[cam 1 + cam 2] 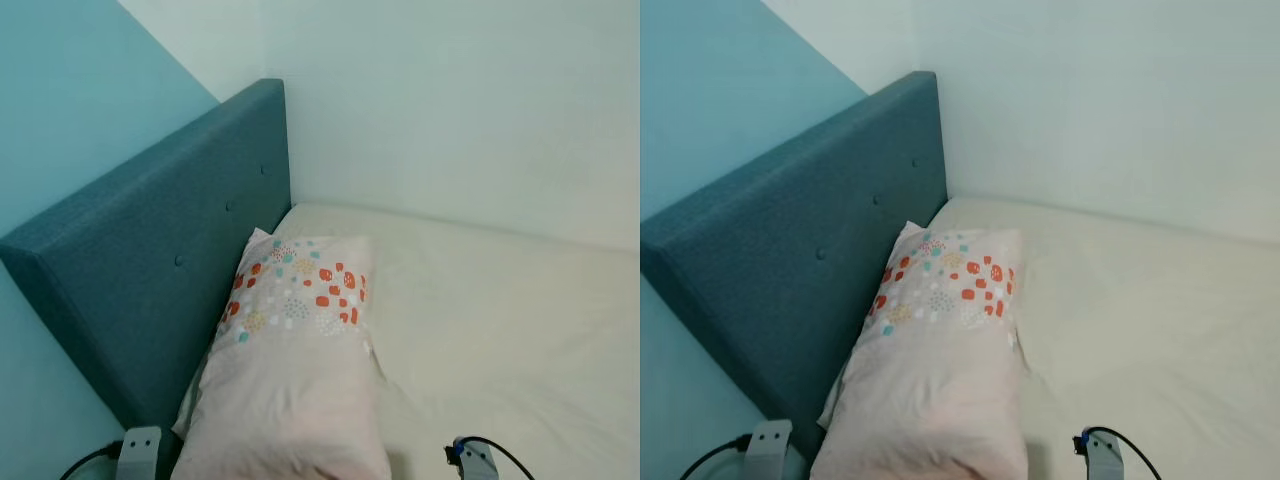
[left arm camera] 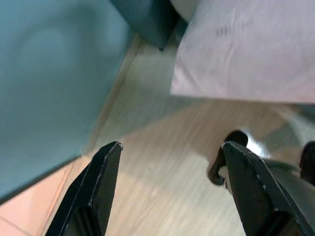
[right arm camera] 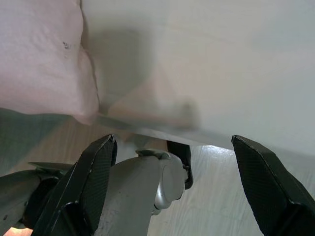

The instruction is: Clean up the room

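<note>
I stand at the edge of a bed (image 1: 520,330), looking down on its pale sheet where it meets a corner of the room. A pillow (image 1: 295,370) in a pinkish-white case, printed near its top with orange, teal and cream spots, lies along the bed's head end, its long side resting against the teal upholstered headboard (image 1: 150,270). The nearer end of the pillow overhangs the mattress edge toward me. The wall (image 1: 70,110) behind the headboard is light blue; the wall beyond the bed is white.

My left gripper (image 2: 167,191) hangs low beside the bed over the light wood floor (image 2: 162,162), its two black fingers spread wide and grasping nothing, the pillow's overhanging corner ahead of it. My right gripper (image 3: 177,187) is also released, fingers well apart and empty, aimed at the side of the mattress with the pillow's end off to one side.
</note>
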Available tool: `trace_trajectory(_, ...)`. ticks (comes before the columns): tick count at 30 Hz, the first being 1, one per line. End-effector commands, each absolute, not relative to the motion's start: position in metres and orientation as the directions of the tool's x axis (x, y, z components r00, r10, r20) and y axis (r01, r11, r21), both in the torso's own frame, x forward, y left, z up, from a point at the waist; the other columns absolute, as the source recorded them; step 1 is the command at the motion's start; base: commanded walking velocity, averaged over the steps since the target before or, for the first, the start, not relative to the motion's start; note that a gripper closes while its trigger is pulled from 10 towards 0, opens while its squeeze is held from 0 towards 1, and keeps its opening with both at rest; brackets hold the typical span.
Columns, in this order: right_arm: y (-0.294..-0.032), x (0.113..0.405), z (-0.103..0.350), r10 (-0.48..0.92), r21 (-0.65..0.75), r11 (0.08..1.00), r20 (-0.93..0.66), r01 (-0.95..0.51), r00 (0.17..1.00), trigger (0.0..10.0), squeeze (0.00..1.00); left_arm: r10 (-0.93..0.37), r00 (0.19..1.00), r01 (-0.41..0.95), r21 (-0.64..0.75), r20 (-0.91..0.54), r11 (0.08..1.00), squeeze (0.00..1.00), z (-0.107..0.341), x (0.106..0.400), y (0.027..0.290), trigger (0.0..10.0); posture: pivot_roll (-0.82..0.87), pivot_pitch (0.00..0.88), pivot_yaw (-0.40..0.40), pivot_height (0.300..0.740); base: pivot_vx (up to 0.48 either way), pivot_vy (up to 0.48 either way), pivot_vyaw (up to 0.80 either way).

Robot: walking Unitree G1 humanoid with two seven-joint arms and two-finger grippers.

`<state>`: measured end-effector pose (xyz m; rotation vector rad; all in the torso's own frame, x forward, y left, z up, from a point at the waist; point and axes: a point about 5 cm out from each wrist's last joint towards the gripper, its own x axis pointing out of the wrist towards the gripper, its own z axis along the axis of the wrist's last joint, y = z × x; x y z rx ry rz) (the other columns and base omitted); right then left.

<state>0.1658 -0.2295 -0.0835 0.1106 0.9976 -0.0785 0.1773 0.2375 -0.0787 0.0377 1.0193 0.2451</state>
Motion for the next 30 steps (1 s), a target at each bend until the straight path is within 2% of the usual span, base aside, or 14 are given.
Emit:
trace_trajectory(1, -0.2284, 0.166, -0.0838, -0.012, 0.059, 0.992, -0.844, 0.114, 0.536, 10.0, 0.0, 0.223, 0.472, -0.195, 0.146, -0.853, 0.97, 0.0, -0.0821, 0.1711, 0.2361, 10.0, -0.08, 0.0, -0.023, 0.74, -0.48, 0.0, 0.72)
trace_trajectory(4, -0.228, 0.1655, -0.0841, -0.011, 0.061, 0.991, -0.844, 0.116, 0.537, 10.0, 0.0, 0.228, 0.477, -0.163, 0.169, -0.849, 0.972, 0.0, -0.082, 0.1706, 0.2369, 10.0, -0.08, 0.0, -0.023, 0.74, -0.377, 0.0, 0.72)
trace_trajectory(8, -0.2271, 0.1652, -0.0844, -0.013, 0.061, 0.991, -0.841, 0.119, 0.541, 10.0, 0.0, 0.219, 0.495, -0.081, 0.206, -0.841, 0.975, 0.0, -0.0816, 0.1711, 0.2363, 10.0, -0.08, 0.0, -0.018, 0.74, 0.0, 0.0, 0.72)
trace_trajectory(17, -0.2253, 0.1644, -0.085, -0.009, 0.069, 0.99, -0.838, 0.123, 0.545, 10.0, 0.0, 0.186, 0.493, -0.059, 0.181, -0.85, 0.982, 0.0, -0.0818, 0.1718, 0.2345, 10.0, -0.08, 0.0, -0.014, 0.74, 0.0, 0.0, 0.72)
trace_trajectory(21, -0.2246, 0.1628, -0.0861, -0.017, 0.058, 0.991, -0.844, 0.123, 0.536, 10.0, 0.0, 0.178, 0.483, -0.046, 0.178, -0.857, 0.983, 0.0, -0.0826, 0.1706, 0.2337, 10.0, -0.08, 0.0, -0.013, 0.74, 0.06, -0.41, 0.66)
trace_trajectory(25, -0.2256, 0.1601, -0.0875, -0.044, 0.045, 0.986, -0.856, 0.16, 0.516, 10.0, 0.0, 0.173, 0.478, -0.042, 0.174, -0.861, 0.984, 0.0, -0.0834, 0.1695, 0.2328, 10.0, -0.09, 0.0, -0.011, 0.74, 0.135, -0.408, 0.0)
trace_trajectory(30, -0.2316, 0.1633, -0.0852, -0.088, 0.023, 0.978, -0.853, 0.206, 0.514, 10.0, 0.0, 0.174, 0.469, -0.052, 0.17, -0.866, 0.984, 0.0, -0.0847, 0.1671, 0.2317, 10.0, -0.09, 0.0, -0.011, 0.74, 0.0, 0.0, 0.0)
